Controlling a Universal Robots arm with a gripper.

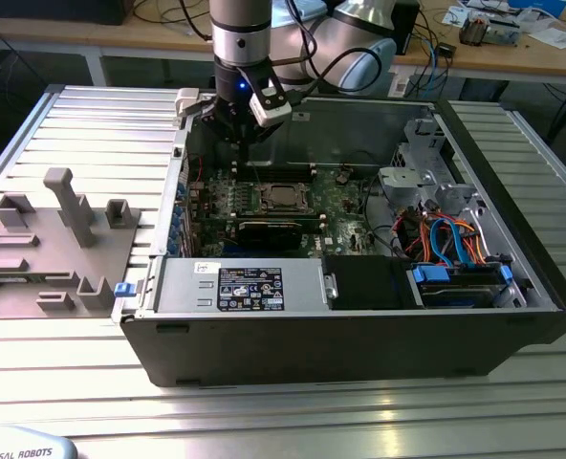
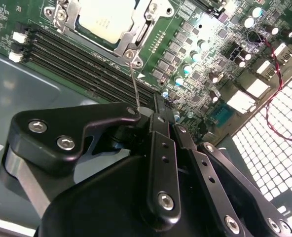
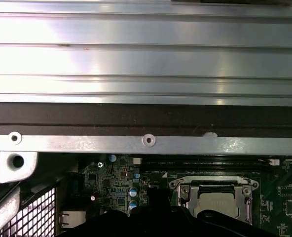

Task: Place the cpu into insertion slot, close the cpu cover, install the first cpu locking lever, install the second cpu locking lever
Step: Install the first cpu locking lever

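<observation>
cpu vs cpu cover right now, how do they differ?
The cpu is a plain, dull pale square plate; the cpu cover is a shinier metal frame with a window. The cpu lies inside, showing through that window; the cpu cover lies down around its edges. Both sit flat on the green motherboard.

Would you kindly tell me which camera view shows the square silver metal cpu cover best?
The first wrist view: the square silver metal cpu cover faces the camera. The second wrist view crops it at the edge; the exterior view shows it small.

The cpu (image 1: 276, 198) sits in its insertion slot (image 1: 275, 201) on the motherboard (image 1: 340, 196), inside the computer case (image 1: 359, 325) on my desk (image 1: 82, 382); my claw (image 1: 242, 129) hangs above.
</observation>
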